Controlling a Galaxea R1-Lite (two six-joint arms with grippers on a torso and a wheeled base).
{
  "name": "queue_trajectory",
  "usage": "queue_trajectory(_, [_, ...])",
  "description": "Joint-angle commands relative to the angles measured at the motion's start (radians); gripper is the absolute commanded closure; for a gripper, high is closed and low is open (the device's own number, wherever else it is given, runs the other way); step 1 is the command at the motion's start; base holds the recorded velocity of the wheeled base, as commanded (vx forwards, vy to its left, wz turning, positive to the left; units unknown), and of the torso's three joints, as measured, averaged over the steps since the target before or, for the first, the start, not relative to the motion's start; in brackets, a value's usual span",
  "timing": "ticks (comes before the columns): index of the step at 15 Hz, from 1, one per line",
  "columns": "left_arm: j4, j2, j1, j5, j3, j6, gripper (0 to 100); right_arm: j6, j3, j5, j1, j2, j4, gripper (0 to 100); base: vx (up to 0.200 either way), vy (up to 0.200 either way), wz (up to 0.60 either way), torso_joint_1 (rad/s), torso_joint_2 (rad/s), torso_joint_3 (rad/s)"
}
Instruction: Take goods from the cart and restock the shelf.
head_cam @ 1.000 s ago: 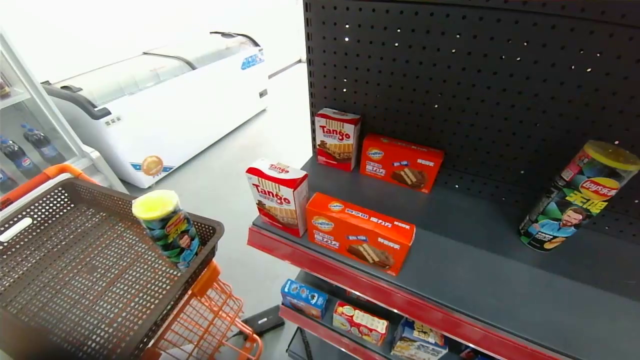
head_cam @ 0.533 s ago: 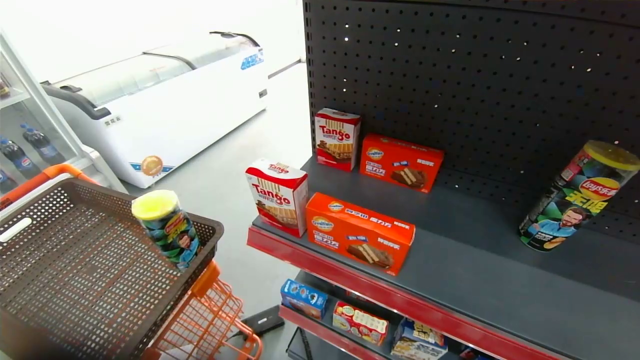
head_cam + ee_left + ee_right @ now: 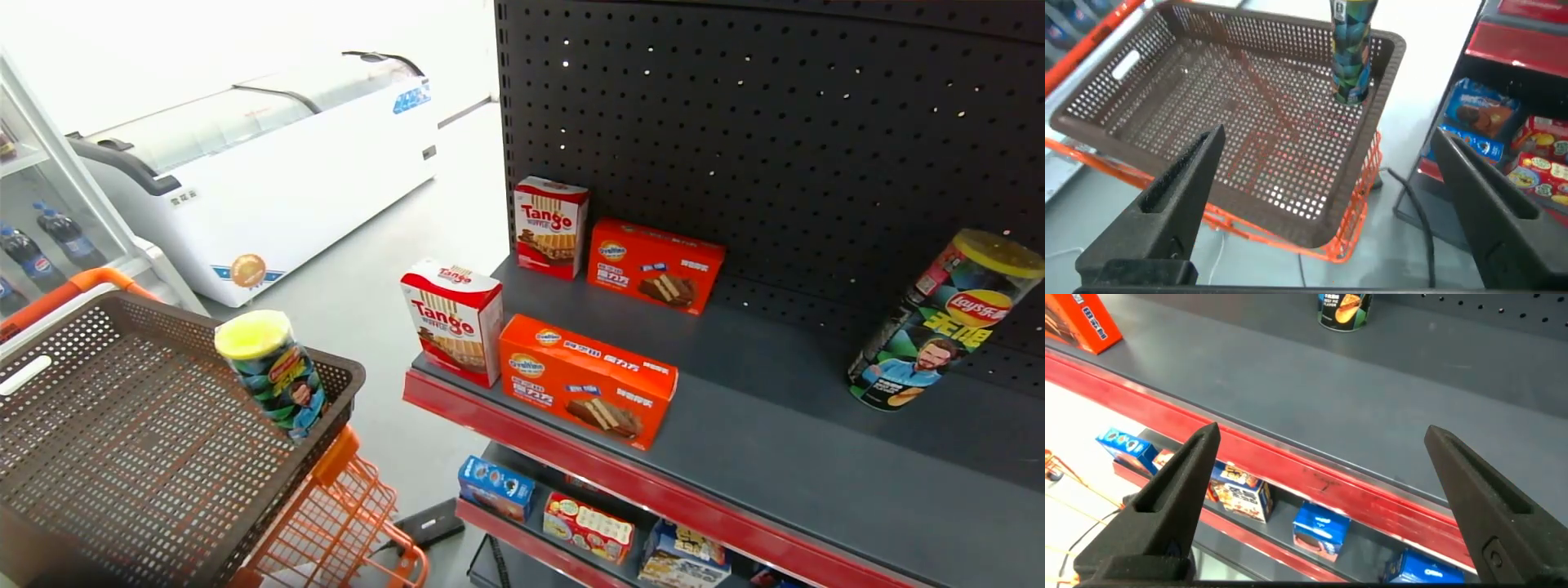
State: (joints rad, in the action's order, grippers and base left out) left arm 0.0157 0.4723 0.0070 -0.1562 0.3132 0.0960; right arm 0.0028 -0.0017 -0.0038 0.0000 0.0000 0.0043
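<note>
One white freezer (image 3: 269,188) stands beyond the grey shelf (image 3: 775,425).

In the left wrist view the picture's edge cuts off the lid of the cart can (image 3: 1351,57), which stands in the basket (image 3: 1208,106). In the right wrist view the edge leaves just the base of the shelf can (image 3: 1344,310) and one corner of an orange box (image 3: 1078,327). In the head view the red lip (image 3: 620,478) of the shelf hides part of the lower packets (image 3: 588,529).

White chest freezer (image 3: 269,188) stands on grey floor (image 3: 367,294) beside a drinks cooler (image 3: 49,229).
</note>
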Motion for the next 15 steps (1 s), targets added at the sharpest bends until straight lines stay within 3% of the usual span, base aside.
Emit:
queue_trajectory(1, [-0.033,0.229,0.002,-0.006,0.029,-0.047,0,0.000,0.000,0.001,0.000,0.000,0.000,0,0.000,0.000,0.00,0.000,0.00,0.000])
queue_trajectory(4, [-0.151,0.390,-0.018,0.007,0.027,-0.090,0,0.000,0.000,-0.001,0.000,0.000,0.000,0,0.000,0.000,0.00,0.000,0.00,0.000])
queue_trajectory(7, [-0.270,0.552,-0.001,0.044,0.017,-0.091,0,0.000,0.000,-0.001,0.000,0.000,0.000,0,0.000,0.000,0.00,0.000,0.00,0.000])
queue_trajectory(8, [-0.387,0.637,0.041,0.049,-0.002,-0.084,0,0.000,0.000,0.001,0.000,0.000,0.000,0,0.000,0.000,0.00,0.000,0.00,0.000])
queue_trajectory(10, [-0.424,0.670,0.053,0.052,-0.006,-0.084,0,0.000,0.000,-0.001,0.000,0.000,0.000,0,0.000,0.000,0.00,0.000,0.00,0.000])
queue_trajectory(11, [-0.612,0.828,0.068,0.053,-0.016,-0.084,0,0.000,0.000,0.001,0.000,0.000,0.000,0,0.000,0.000,0.00,0.000,0.00,0.000])
queue_trajectory(13, [-0.847,0.970,0.057,0.055,-0.062,-0.082,0,0.000,0.000,-0.001,0.000,0.000,0.000,0,0.000,0.000,0.00,0.000,0.00,0.000])
queue_trajectory(15, [-1.155,1.143,0.057,0.058,-0.120,-0.081,0,0.000,0.000,0.001,0.000,0.000,0.000,0,0.000,0.000,0.00,0.000,0.00,0.000])
